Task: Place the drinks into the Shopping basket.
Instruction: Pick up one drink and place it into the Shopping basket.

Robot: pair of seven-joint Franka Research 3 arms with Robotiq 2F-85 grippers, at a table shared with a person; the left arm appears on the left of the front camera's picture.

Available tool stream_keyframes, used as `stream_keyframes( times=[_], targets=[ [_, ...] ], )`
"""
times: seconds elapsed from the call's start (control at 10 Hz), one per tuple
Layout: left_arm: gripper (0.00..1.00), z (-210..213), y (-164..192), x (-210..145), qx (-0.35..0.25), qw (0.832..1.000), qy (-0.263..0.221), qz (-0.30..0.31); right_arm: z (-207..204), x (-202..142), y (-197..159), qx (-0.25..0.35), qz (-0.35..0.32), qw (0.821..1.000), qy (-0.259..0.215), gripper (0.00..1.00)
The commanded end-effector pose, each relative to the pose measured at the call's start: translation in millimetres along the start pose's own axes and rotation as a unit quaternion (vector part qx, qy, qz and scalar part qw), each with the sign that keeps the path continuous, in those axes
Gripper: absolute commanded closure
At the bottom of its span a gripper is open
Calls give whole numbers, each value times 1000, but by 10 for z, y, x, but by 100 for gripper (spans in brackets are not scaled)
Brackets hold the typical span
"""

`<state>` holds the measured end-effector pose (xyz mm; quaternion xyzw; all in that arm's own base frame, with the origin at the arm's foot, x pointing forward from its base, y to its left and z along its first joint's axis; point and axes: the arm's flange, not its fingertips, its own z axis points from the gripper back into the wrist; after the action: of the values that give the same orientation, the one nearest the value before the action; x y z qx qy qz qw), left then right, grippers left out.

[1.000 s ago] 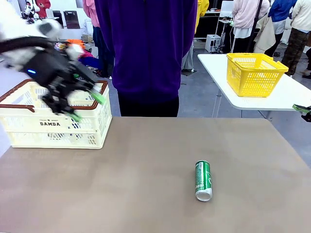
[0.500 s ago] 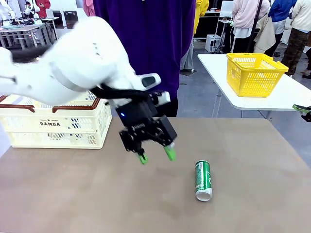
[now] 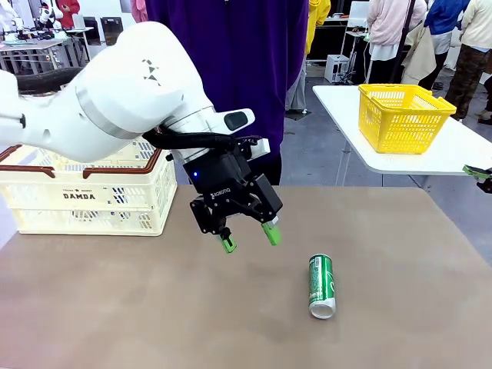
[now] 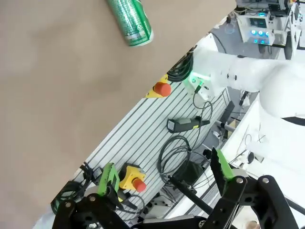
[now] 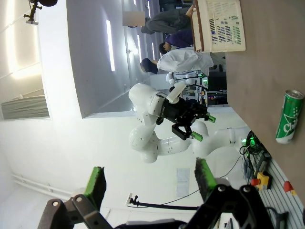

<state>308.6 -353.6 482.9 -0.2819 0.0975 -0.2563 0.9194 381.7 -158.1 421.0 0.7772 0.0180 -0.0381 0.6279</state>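
In the front view the left arm reaches in from nine o'clock across the brown table (image 3: 154, 307), and its left gripper (image 3: 247, 237) hangs above the tabletop near the middle with its green-tipped fingers spread apart and nothing between them. A green can (image 3: 321, 285) lies on its side on the table at about four o'clock from that gripper, apart from it, bottom end toward the near edge. The cream shopping basket (image 3: 84, 201) with the brown rim stands at the table's far left, at about nine o'clock from the gripper, partly behind the arm; what it holds cannot be made out. A person in a purple top (image 3: 231, 69) stands at the far side at twelve o'clock, and a yellow basket (image 3: 403, 115) sits on a white table (image 3: 461, 154) at two o'clock. In the left wrist view the left gripper's fingers (image 4: 108, 177) stand wide apart at the bottom edge, holding nothing, and the green can (image 4: 129, 21) lies on the table at twelve o'clock, well clear of them. In the right wrist view the right gripper (image 5: 150, 179) is also spread wide and empty; the green can (image 5: 289, 117) lies at three o'clock on the table, the shopping basket (image 5: 218, 26) sits at one o'clock, and the left gripper (image 5: 194, 128) shows farther off near the middle.
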Motion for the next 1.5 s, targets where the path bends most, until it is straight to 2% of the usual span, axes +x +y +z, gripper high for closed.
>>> stream_keyframes(
  times=[0.0, 0.1, 0.3, 0.6, 0.7, 0.9, 1.0, 1.1, 1.4],
  targets=[
    [0, -110, -11, 86, -9, 998, 2, 68, 19, 4, 51, 7, -6, 1000, -3, 0],
    [0, -388, -279, 159, 25, 994, 10, 106, 19, 4, 51, 7, -6, 1000, -3, 0],
    [0, -982, -644, 529, 90, 988, 15, 123, 19, 4, 51, 7, -6, 1000, -3, 0],
    [0, -1609, -894, 918, 196, 960, -53, 195, 19, 4, 51, 7, -6, 1000, -3, 0],
    [0, -1816, -917, 953, 229, 947, -61, 216, 19, 4, 51, 7, -6, 1000, -3, 0],
    [0, -2201, -907, 1013, 264, 932, -117, 217, 19, 4, 51, 7, -6, 1000, -3, 0],
    [0, -2287, -870, 1069, 267, 930, -139, 210, 19, 4, 51, 7, -6, 1000, -3, 0],
    [0, -2377, -834, 1119, 249, 940, -138, 188, 19, 4, 51, 7, -6, 1000, -3, 0],
    [0, -2476, -650, 1172, 273, 930, -155, 193, 19, 4, 51, 7, -6, 1000, -3, 0]
  ],
)
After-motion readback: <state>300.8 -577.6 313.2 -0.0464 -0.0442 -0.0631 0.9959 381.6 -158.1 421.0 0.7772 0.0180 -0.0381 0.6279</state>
